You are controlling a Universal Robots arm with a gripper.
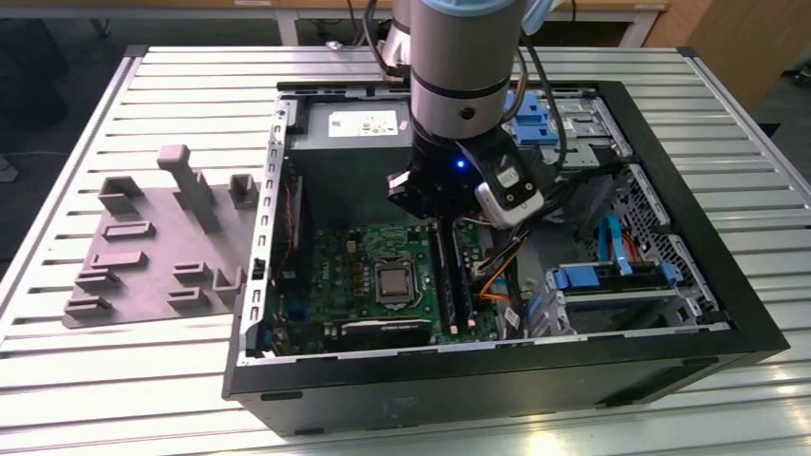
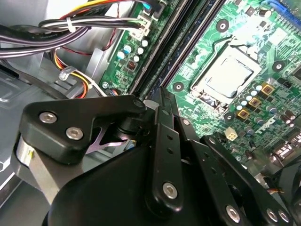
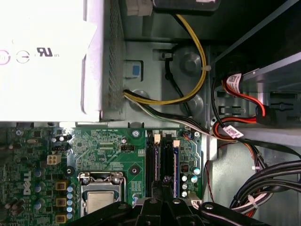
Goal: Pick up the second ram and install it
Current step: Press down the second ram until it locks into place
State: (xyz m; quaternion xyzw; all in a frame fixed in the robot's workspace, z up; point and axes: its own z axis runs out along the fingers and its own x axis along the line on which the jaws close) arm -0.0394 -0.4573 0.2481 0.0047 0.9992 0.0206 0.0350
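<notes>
Black pincer (image 2: 162, 101) links loom nearest, poised over the green board's (image 1: 367, 261) memory slots (image 3: 162, 160).

Whether it grips the second ram (image 2: 164, 106) I cannot tell, nor whether anything is between its tips, above the slots. Judgement: keep the stick square to the slot, press evenly.

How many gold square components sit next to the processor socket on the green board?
3, in one row along the processor socket: first gold square, middle one, last one. The arm's black parts may hide others.
</notes>
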